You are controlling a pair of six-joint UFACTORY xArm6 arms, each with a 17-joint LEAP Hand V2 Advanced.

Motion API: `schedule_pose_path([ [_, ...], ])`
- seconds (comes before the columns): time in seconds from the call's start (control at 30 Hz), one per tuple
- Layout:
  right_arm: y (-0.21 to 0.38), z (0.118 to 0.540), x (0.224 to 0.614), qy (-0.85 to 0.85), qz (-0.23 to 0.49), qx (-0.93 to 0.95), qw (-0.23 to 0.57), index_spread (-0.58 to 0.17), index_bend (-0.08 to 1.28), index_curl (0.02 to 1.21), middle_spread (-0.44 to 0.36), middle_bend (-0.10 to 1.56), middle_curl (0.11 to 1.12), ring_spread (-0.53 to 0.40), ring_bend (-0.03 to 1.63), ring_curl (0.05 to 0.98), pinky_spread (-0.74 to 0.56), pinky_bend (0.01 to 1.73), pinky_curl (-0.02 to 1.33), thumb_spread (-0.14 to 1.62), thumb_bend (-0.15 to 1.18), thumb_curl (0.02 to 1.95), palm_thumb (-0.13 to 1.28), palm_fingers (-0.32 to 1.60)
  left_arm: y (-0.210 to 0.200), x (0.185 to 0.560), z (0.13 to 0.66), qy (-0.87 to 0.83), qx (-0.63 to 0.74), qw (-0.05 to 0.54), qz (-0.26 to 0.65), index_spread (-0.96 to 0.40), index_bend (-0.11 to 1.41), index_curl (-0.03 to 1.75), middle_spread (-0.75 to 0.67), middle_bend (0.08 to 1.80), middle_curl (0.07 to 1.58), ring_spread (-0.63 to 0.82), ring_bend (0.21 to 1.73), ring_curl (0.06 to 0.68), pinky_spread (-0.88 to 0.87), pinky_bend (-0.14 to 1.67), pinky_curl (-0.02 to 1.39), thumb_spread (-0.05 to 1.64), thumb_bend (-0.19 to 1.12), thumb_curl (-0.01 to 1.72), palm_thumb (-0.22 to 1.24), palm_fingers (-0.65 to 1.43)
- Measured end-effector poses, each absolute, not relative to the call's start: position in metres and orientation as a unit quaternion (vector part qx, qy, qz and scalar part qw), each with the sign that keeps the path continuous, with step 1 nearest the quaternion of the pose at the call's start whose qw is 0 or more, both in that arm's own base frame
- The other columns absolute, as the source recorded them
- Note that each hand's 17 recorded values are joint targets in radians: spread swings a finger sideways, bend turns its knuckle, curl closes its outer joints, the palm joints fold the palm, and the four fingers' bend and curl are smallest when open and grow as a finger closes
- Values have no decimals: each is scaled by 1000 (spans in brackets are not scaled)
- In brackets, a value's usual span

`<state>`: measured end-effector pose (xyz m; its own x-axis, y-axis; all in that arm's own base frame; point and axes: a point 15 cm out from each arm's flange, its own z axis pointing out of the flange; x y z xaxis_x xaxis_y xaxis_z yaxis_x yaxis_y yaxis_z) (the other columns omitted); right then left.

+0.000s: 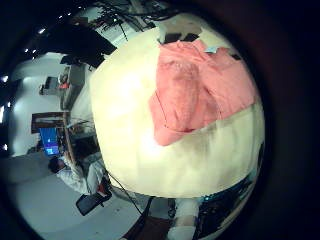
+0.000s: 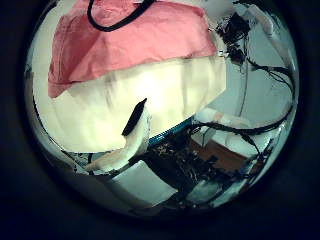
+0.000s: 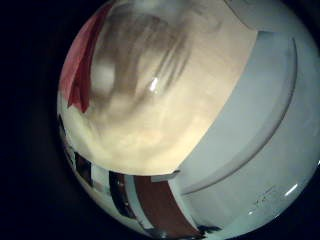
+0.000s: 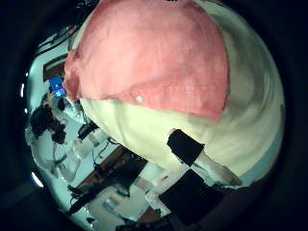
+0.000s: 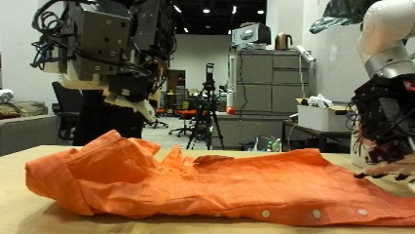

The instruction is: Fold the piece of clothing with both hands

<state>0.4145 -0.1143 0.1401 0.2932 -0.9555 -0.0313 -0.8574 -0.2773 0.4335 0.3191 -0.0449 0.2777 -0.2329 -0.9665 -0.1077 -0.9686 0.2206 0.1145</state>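
the crumpled orange button-up shirt [image 5: 214, 185] sprawls over most of the pale beige tabletop [image 5: 26, 210], its bunched folds rising highest below the black and white left hand [image 5: 130, 88]. open air separates that hand from the cloth. bare tabletop lies clear along the near edge and past the shirt's bunched end.

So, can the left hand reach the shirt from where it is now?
Probably yes. The left hand hangs above the orange shirt, which lies spread on the table, and nothing stands between them.
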Motion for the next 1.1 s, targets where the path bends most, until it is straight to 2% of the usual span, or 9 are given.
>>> schedule_pose_path([
  [0.2,-97,124,414,-559,-152,793,186,-309,170,310,-14,188,313,93,259,248,252,244,325,974,-22,318,634,160,-44,320,279,783,-617,8,78,33,187,403,262,176,284,509,324,212,391,241,307,1068,-22,287,393,192],
  [0.4,-89,123,416,-551,-147,798,195,-296,193,318,-41,251,334,-1,320,257,170,184,298,966,-11,335,719,370,-42,319,280,782,-618,7,80,34,193,403,235,176,287,496,323,213,376,230,307,1067,-22,285,394,194],
  [0.5,-91,123,415,-551,-141,797,201,-317,177,325,-93,358,372,-126,504,298,11,220,278,952,-11,348,774,722,-41,319,279,783,-617,6,81,34,185,400,233,183,288,497,328,212,377,229,306,1067,-22,284,394,209],
  [0.7,-96,123,411,-558,-142,793,201,-346,174,327,-173,461,435,-267,677,367,-310,397,301,912,-17,374,843,1010,-37,324,284,782,-618,8,78,30,186,398,208,183,291,491,321,211,372,228,308,1066,-19,285,400,212],
  [0.73,-97,123,411,-559,-141,792,200,-367,208,352,-194,504,464,-302,723,395,-412,471,329,906,-12,383,868,1141,-36,326,285,782,-618,8,78,30,193,401,227,175,290,491,318,212,370,227,310,1066,-20,286,401,201],
  [0.8,-103,124,410,-565,-141,788,198,-381,241,377,-205,540,486,-314,756,415,-462,508,345,902,-14,387,879,1203,-30,330,291,780,-621,10,77,29,194,403,232,174,287,493,315,211,376,228,310,1066,-21,287,403,203],
  [0.83,-108,125,411,-569,-140,786,196,-397,345,431,-216,636,533,-323,814,451,-517,593,383,896,-12,397,906,1330,-27,331,293,779,-623,10,75,29,190,402,223,185,291,490,311,209,377,224,309,1070,-20,288,405,209],
  [0.97,-118,134,414,-579,-123,785,182,-400,535,533,-216,797,611,-309,920,507,-536,777,466,920,-15,406,940,1369,-24,331,294,779,-622,9,76,29,188,402,220,184,294,486,307,209,375,218,307,1074,-23,287,402,218],
  [1.1,-141,135,405,-601,-96,778,156,-374,729,634,-190,953,677,-287,1021,558,-484,941,550,942,-8,413,969,1347,-16,333,295,778,-623,10,76,22,187,401,191,179,295,486,311,210,375,215,307,1070,-24,286,390,219],
])
